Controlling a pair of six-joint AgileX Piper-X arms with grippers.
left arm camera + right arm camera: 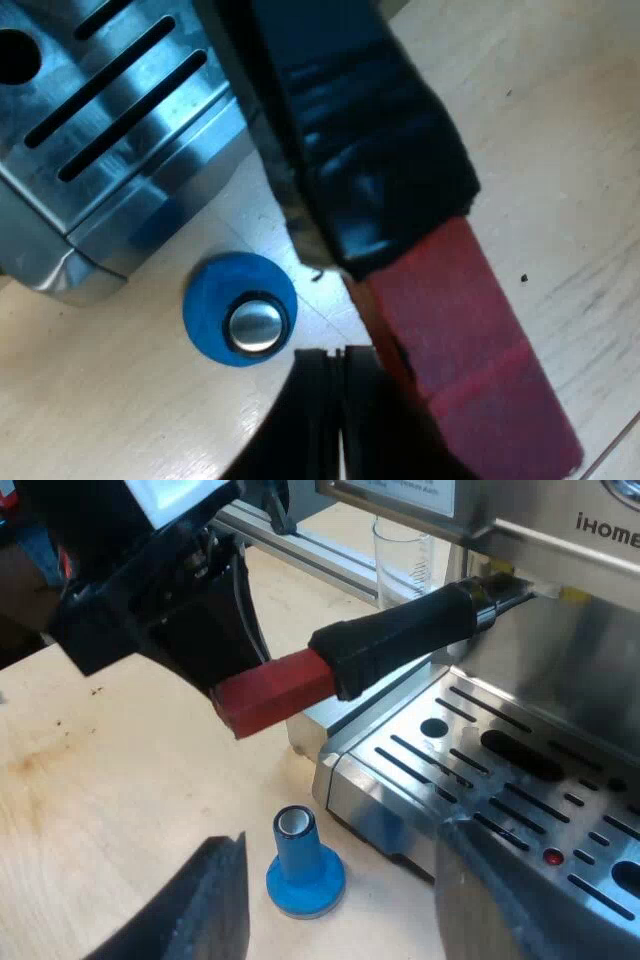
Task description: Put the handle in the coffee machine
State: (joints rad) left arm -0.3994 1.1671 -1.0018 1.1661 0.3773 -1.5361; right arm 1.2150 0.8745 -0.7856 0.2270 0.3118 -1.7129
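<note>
The holder's dark handle (395, 640) sticks out from the espresso machine's front (560, 660), its metal neck (500, 590) up under the brew head. Its red end (275, 695) sits close to my left gripper (215, 685), which is shut on nothing. In the left wrist view the handle (350, 130) and red end (470, 340) pass close over my left gripper (340, 420). My right gripper (340, 855) hovers open above the table, one finger (215, 900) beside the blue tamper and the other (500, 900) over the drip tray.
A blue tamper (303, 865) stands on the wooden table beside the drip tray's corner (340, 770); it is below the handle (240, 310). A measuring glass (405, 550) stands on the table behind the handle. The slotted drip tray (110, 100) lies under the handle.
</note>
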